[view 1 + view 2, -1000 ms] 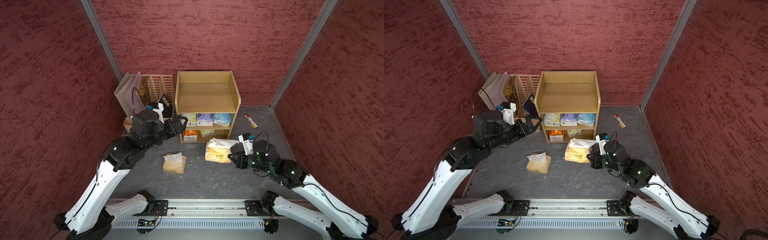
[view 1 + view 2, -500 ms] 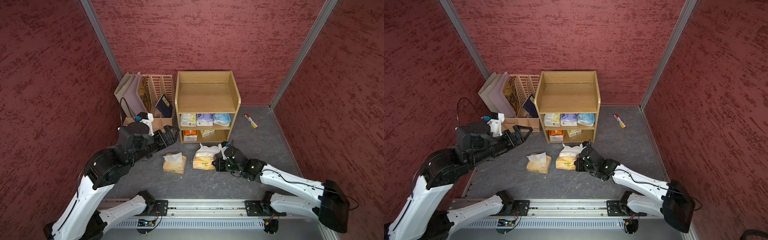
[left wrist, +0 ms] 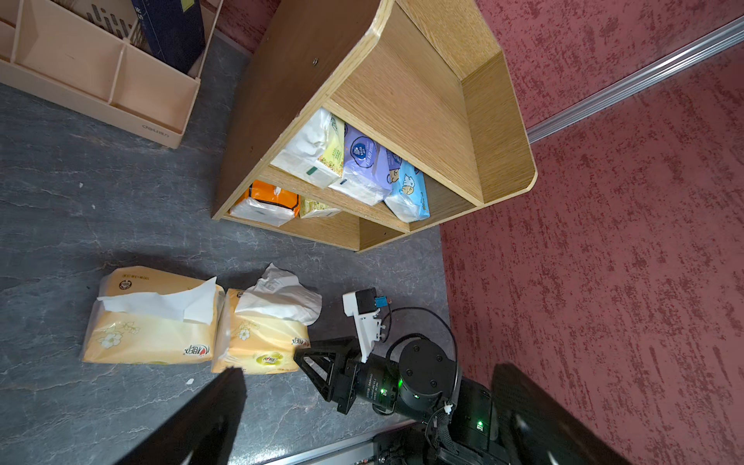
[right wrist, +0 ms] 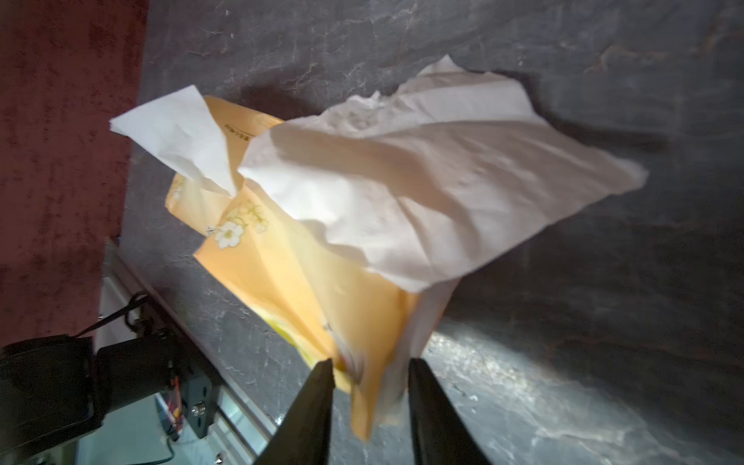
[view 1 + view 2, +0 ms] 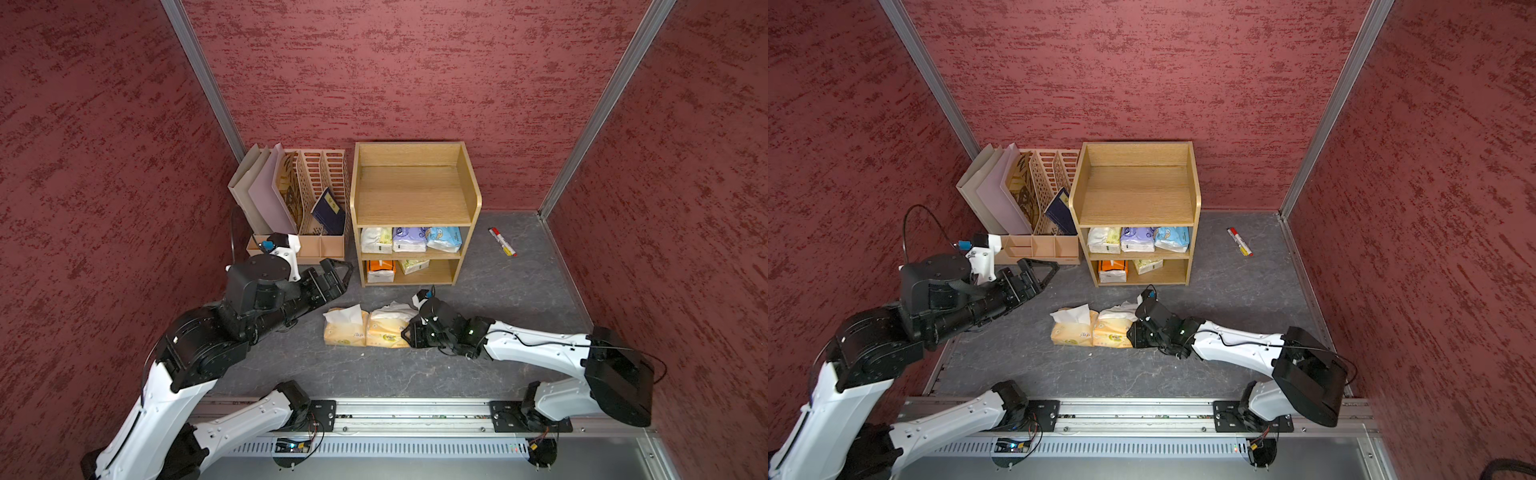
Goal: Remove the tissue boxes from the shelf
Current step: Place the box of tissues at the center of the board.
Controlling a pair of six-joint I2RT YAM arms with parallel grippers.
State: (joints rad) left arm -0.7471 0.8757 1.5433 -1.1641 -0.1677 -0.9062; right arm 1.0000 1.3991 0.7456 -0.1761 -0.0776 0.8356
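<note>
- The right fingers stand parted, the end of 1 orange-yellow tissue pack between them. It lies on the tabletop.
- A 2nd orange-yellow pack touches its side away from these fingers.
- The left fingers gape wide and empty, above the tabletop.
- Beyond both, the shelf holds 5 packs: 3 on the middle tier, 2 on the bottom tier.

Both top views overhead, sharing shelf; wrists close.
</note>
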